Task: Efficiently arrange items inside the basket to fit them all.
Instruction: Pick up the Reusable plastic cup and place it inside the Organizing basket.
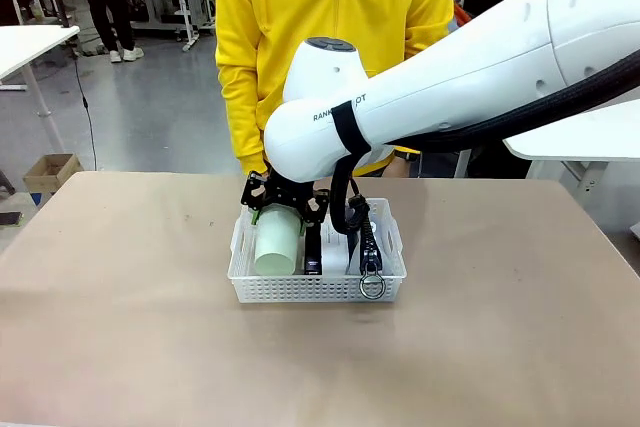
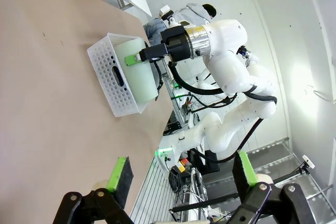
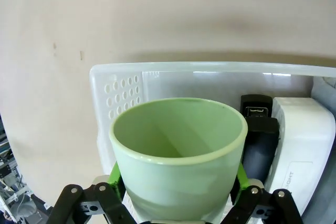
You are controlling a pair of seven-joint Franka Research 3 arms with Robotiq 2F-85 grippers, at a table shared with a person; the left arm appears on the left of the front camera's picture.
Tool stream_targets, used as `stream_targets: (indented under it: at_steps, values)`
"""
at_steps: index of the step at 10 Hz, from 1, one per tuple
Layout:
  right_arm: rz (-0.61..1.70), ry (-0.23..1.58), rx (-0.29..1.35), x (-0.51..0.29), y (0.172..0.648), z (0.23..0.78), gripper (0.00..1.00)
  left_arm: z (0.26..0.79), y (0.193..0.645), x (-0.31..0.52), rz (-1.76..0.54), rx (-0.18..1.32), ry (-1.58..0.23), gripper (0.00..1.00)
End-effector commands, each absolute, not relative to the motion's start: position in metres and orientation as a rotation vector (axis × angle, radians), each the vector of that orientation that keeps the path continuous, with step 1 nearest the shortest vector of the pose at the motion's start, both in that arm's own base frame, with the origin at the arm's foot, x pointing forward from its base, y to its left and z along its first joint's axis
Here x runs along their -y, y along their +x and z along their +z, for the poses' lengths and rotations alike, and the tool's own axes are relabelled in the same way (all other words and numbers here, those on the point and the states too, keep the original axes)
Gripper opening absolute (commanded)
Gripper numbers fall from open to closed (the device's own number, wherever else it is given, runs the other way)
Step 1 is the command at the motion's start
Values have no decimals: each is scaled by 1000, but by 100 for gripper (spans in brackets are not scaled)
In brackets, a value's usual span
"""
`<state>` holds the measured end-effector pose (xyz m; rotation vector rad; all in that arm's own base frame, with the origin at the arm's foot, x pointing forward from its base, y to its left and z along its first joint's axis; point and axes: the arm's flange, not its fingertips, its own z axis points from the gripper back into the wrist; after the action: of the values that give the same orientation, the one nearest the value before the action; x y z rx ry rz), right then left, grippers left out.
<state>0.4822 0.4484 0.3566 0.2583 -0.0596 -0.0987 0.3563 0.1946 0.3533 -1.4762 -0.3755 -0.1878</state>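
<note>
The white perforated basket (image 1: 316, 289) stands at the table's middle. My right gripper (image 1: 283, 215) reaches down into its left part and is shut on the pale green cup (image 1: 278, 245). In the right wrist view the green pads (image 3: 116, 174) press both sides of the cup (image 3: 178, 145), whose mouth faces the basket wall (image 3: 157, 80). Beside the cup lie the slim black stapler (image 3: 259, 129) and the white box (image 3: 302, 140). The pouch's zipper with its ring pull (image 1: 372, 285) hangs at the basket's right front. My left gripper (image 2: 181, 174) is open and empty, far from the basket (image 2: 113, 77).
A person in a yellow top (image 1: 330, 37) stands at the far edge, right behind the basket. Bare brown table (image 1: 120, 307) stretches left, right and in front of the basket. My right arm (image 1: 480, 77) spans the right side above the table.
</note>
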Motion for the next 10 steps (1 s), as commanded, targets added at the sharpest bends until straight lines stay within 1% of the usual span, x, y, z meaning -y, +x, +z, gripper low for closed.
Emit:
stream_targets:
  at_steps: [1, 4, 10]
  values:
    - [-139, 221, 94, -454, 480, 356, 92, 355, 353, -192, -186, 363, -1471, 100]
    - [-127, 183, 96, -463, 483, 348, 92, 355, 353, -192, -186, 363, -1471, 100]
    - [-126, 165, 71, -467, 485, 344, 92, 355, 353, -192, -186, 363, -1471, 100]
